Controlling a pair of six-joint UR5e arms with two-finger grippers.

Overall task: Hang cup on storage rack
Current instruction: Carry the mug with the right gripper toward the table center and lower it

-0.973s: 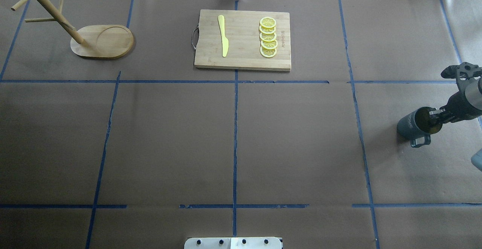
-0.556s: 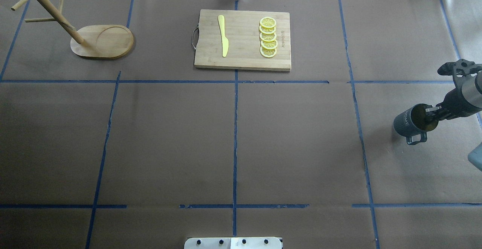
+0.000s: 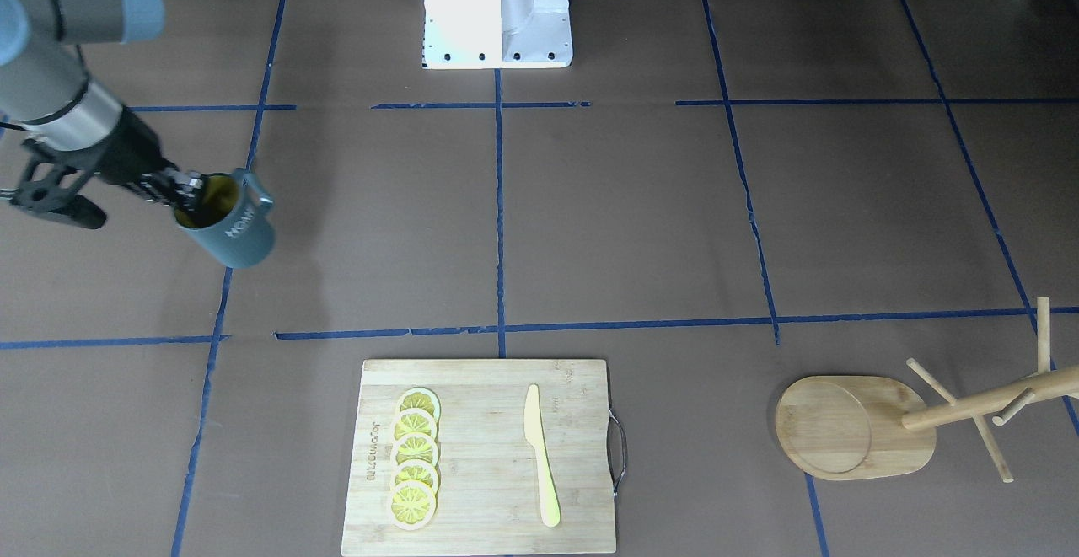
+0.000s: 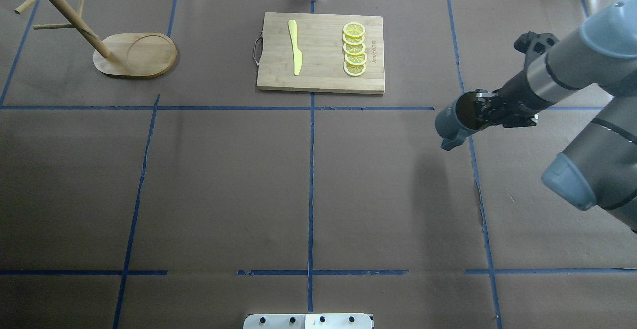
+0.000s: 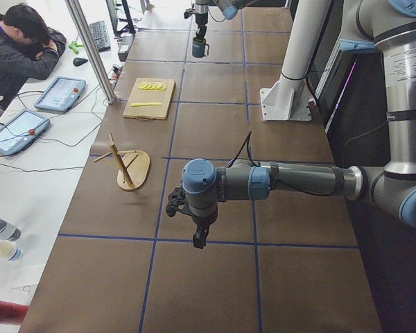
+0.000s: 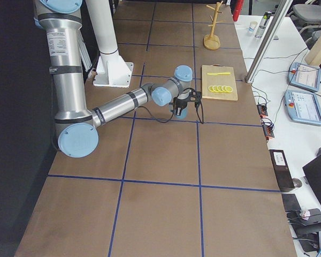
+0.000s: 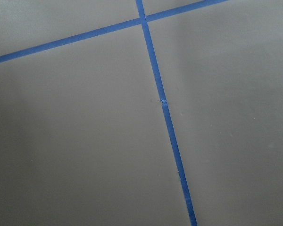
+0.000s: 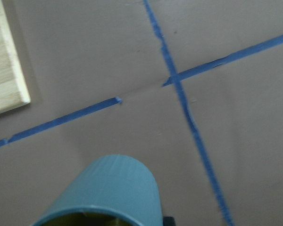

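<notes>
The right gripper [image 4: 480,111] pinches the rim of the cup [image 4: 450,122], one finger inside the mouth and one outside. The cup hangs clear of the desk [image 4: 224,184] on the robot's right side. It is nearly upright, with its bottom aimed downward and its handle turned toward the robot. The rack [image 4: 69,15] stands well apart at the far left corner, past the cutting board [image 4: 323,53], so the carry likely runs across the desk. The left gripper [image 5: 200,239] looks nearer the rack, but whether it is spread or closed cannot be told. The rack's upper pegs are cut off in the overhead view.
</notes>
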